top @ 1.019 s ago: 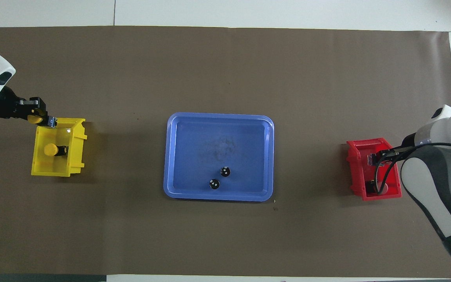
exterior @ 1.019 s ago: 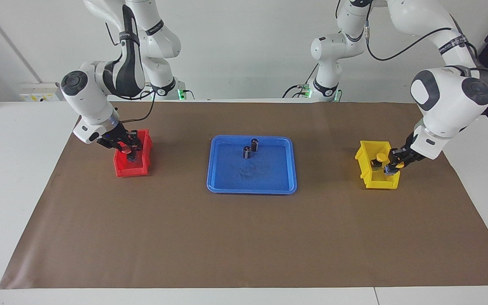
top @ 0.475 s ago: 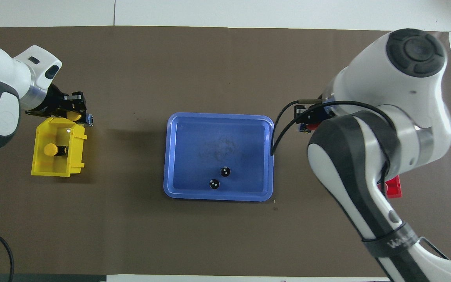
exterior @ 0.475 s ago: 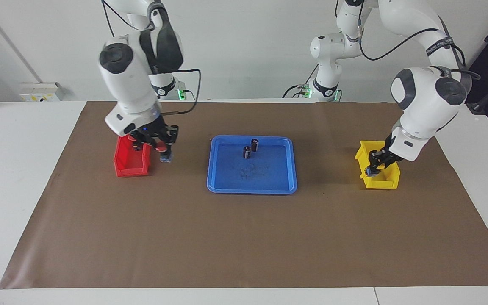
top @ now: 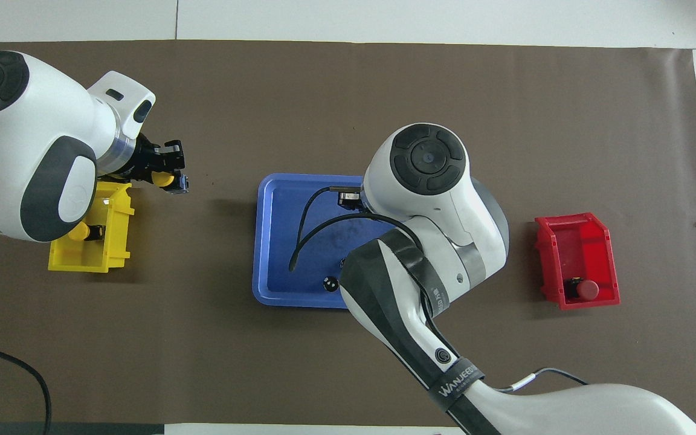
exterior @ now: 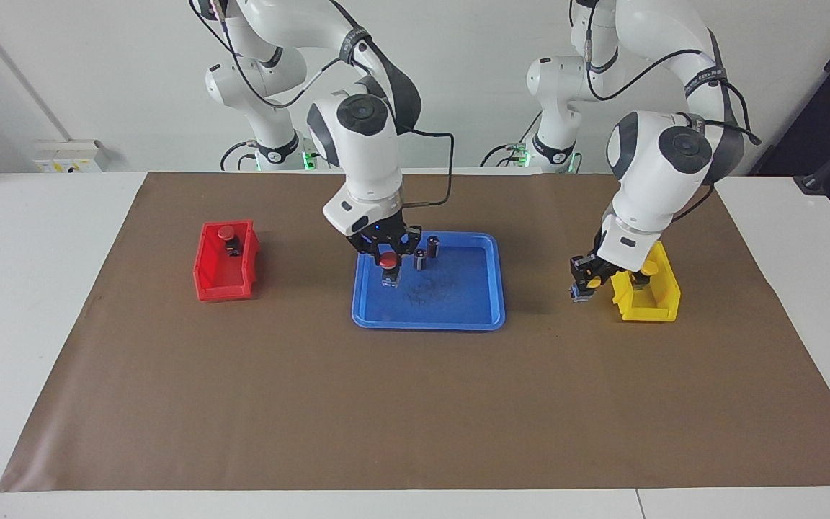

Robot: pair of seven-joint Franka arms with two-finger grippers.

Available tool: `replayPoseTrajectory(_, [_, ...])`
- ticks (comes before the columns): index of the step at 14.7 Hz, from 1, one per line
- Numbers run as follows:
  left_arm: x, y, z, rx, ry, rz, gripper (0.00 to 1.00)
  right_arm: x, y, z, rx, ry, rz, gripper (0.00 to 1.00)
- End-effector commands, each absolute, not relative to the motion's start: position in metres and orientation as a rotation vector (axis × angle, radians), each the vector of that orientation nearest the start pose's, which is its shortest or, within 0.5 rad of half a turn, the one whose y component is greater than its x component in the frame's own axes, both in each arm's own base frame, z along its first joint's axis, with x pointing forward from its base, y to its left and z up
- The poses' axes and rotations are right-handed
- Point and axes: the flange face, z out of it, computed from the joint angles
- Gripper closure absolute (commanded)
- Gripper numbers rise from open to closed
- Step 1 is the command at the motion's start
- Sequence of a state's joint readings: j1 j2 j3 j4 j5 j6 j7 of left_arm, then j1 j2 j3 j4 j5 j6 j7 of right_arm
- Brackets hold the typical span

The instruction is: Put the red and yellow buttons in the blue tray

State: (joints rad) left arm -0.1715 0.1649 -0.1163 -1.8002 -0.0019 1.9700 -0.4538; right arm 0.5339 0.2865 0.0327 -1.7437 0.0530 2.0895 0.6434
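Two dark cylinders point(exterior: 426, 253) in blue tray point(exterior: 483, 317) — right gripper point(exterior: 388, 268) clasping red button point(exterior: 387, 261), left gripper point(exterior: 582, 282) seemingly clasping yellow.

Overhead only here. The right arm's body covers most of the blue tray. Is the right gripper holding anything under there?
Observer: Yes. The right gripper is shut on a red button, over the blue tray. I cannot tell whether the button touches the floor.
Operator: I see one dark cylinder. Where's the other?
Observer: Both dark cylinders stand upright in the tray, apart from the held button.
Operator: Is the left gripper on the mat or up?
Observer: The left gripper appears raised, over the mat between the yellow bin and the tray. It is shut on a yellow button.
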Motion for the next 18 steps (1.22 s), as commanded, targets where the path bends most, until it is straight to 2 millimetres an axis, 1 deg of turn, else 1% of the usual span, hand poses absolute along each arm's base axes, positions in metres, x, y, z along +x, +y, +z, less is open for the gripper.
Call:
replayPoseTrajectory(1, [0.583, -0.175, 0.453, -3.163, -0.304, -0.010, 0.86, 0.534, 0.361, 0.394, -3.050, 0.148, -0.025, 0.81])
replayPoseTrajectory(3, [0.582, -0.175, 0.453, -3.162, -0.304, -0.008, 0.86, 0.536, 0.364, 0.375, -3.063, 0.142, -0.013, 0.80])
replayPoseTrajectory(5, [0.582, -0.175, 0.453, -3.162, -0.304, -0.008, 0.86, 0.534, 0.373, 0.358, -3.066, 0.135, -0.009, 0.79])
replayPoseTrajectory(6, [0.583, -0.175, 0.453, -3.163, -0.304, -0.012, 0.86, 0.533, 0.373, 0.354, -3.071, 0.139, -0.002, 0.77])
replayPoseTrajectory(8, [0.583, -0.177, 0.453, -3.167, -0.305, -0.023, 0.86, 0.530, 0.371, 0.348, -3.075, 0.140, 0.008, 0.68])
replayPoseTrajectory(9, [0.581, -0.184, 0.453, -3.167, -0.305, -0.024, 0.86, 0.530, 0.371, 0.349, -3.076, 0.139, 0.004, 0.52])
replayPoseTrajectory(10, [0.580, -0.193, 0.452, -3.170, -0.328, -0.038, 0.86, 0.531, 0.371, 0.350, -3.076, 0.141, 0.006, 0.39])
replayPoseTrajectory(11, [0.581, -0.204, 0.448, -3.175, -0.351, -0.058, 0.86, 0.534, 0.371, 0.354, -3.073, 0.136, -0.004, 0.27])
replayPoseTrajectory(12, [0.578, -0.219, 0.442, -3.177, -0.350, -0.056, 0.86, 0.540, 0.370, 0.362, -3.066, 0.125, -0.035, 0.08])
replayPoseTrajectory(13, [0.576, -0.226, 0.439, -3.177, -0.345, -0.050, 0.86, 0.543, 0.371, 0.372, -3.070, 0.109, -0.063, 0.00])
replayPoseTrajectory(14, [0.571, -0.240, 0.437, -3.179, -0.326, -0.046, 0.86, 0.547, 0.363, 0.384, -3.083, 0.096, -0.099, 0.00])
replayPoseTrajectory(15, [0.565, -0.263, 0.427, -3.180, -0.320, -0.035, 0.86, 0.553, 0.339, 0.412, -3.100, 0.087, -0.121, 0.00])
replayPoseTrajectory(16, [0.557, -0.285, 0.426, -3.189, -0.321, -0.050, 0.86, 0.562, 0.304, 0.433, -3.112, 0.062, -0.111, 0.00])
replayPoseTrajectory(17, [0.551, -0.300, 0.426, -3.194, -0.332, -0.062, 0.86, 0.566, 0.268, 0.455, -3.120, 0.025, -0.110, 0.00])
replayPoseTrajectory(18, [0.545, -0.315, 0.421, -3.194, -0.313, -0.049, 0.86, 0.561, 0.238, 0.464, -3.139, -0.013, -0.065, 0.00])
